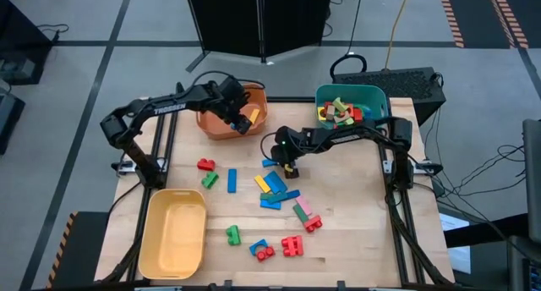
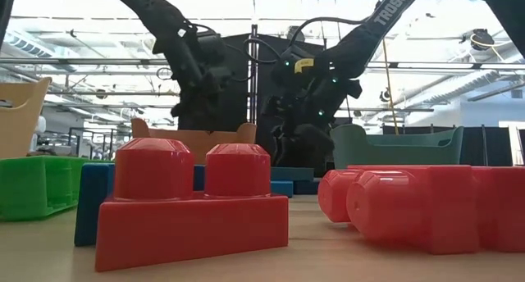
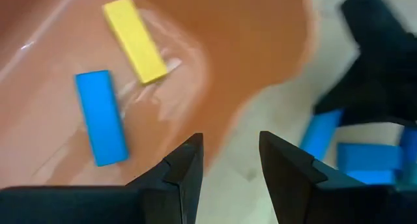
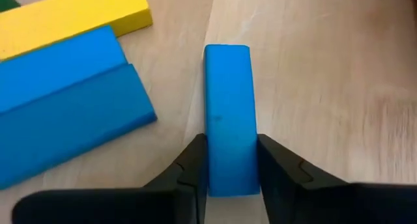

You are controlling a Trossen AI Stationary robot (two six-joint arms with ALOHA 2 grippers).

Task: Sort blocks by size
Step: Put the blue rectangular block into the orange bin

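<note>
A blue flat bar (image 4: pixel 228 120) is clamped between the fingers of the right claw (image 4: pixel 229 164) near the middle of the counter (image 1: pixel 355 232), beside a cluster of blue and yellow bars (image 1: pixel 272 188). The left claw (image 3: pixel 229 160) is held with its fingers parted and nothing between them, above the rim of the orange bin (image 1: pixel 211 122), in which a yellow bar (image 3: pixel 135 40) and a blue bar (image 3: pixel 100 116) lie. Other blocks are seen in the teal bin (image 1: pixel 372 96).

We see bare table (image 4: pixel 339 87) on one side of the held blue bar (image 4: pixel 228 120); flat bars (image 4: pixel 65 113) lie on the other (not touching).
</note>
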